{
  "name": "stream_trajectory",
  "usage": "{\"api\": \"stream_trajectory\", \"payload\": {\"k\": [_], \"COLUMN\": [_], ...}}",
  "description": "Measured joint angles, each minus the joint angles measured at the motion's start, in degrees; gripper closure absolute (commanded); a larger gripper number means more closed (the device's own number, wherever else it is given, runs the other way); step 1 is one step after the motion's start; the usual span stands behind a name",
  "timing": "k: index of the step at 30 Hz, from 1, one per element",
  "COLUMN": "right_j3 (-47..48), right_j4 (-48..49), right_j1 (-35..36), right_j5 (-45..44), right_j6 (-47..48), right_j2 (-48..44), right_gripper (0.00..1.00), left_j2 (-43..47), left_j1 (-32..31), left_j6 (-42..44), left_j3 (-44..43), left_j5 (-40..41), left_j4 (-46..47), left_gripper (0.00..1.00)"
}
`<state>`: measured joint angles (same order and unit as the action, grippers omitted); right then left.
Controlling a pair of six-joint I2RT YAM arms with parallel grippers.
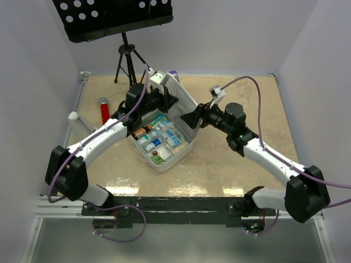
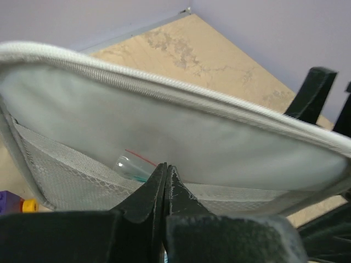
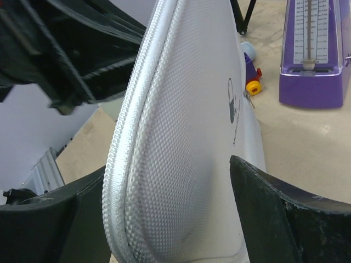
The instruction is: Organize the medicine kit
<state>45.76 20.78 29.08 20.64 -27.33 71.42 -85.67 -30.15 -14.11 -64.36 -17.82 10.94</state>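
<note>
Top external: medicine kit (image 1: 164, 139) sits open mid-table, base full of small items, lid (image 1: 178, 98) upright; sorting looks mostly done, closing and zipping left (my read). Left gripper (image 2: 166, 167) reaches over the base to the lid's inner face; pinched shut, nothing visibly held. Right gripper (image 3: 164, 186) comes in from the right; jaws spread wide astride the lid's edge, not clamping it.
</note>
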Motion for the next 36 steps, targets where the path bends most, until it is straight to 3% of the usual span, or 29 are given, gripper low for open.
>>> {"api": "stream_trajectory", "payload": {"k": [2,4,7,12,18,26,32,36], "right_j3": [0.0,0.4,1.7,4.3,7.1,7.9,6.6,5.9], "right_j4": [-0.6,-0.9,-1.6,-3.7,-5.2,-11.5,-12.3,-11.2], "right_j1": [0.1,0.1,0.1,0.1,1.8,10.5,9.1,8.2], "right_j5": [-0.2,-0.2,-0.4,-0.3,1.6,4.3,-1.2,-4.9], "right_j6": [0.0,0.0,0.0,1.1,3.5,8.9,8.2,6.0], "right_j2": [-0.4,-0.6,-0.6,-0.5,-0.2,-0.7,-8.7,-7.4], "right_gripper": [0.18,0.17,0.17,0.18,0.18,0.14,0.16,0.17], "left_j2": [3.1,7.0,15.8,28.9,36.0,43.8,50.6,52.2], "left_j1": [0.0,0.0,0.0,0.3,1.6,1.9,2.0,2.0], "left_j6": [0.2,-0.1,-2.1,-8.2,-15.5,-18.6,-20.5,-21.3], "left_j3": [0.0,0.7,4.9,10.0,13.9,21.1,21.3,21.4], "left_j5": [0.8,2.8,7.3,16.0,26.8,33.7,42.0,43.8], "left_j4": [-1.5,-1.9,0.2,0.5,-10.8,-22.3,-27.1,-27.0], "left_gripper": [0.65,0.33,0.02,0.00,0.00,0.00,0.00,0.00]}}
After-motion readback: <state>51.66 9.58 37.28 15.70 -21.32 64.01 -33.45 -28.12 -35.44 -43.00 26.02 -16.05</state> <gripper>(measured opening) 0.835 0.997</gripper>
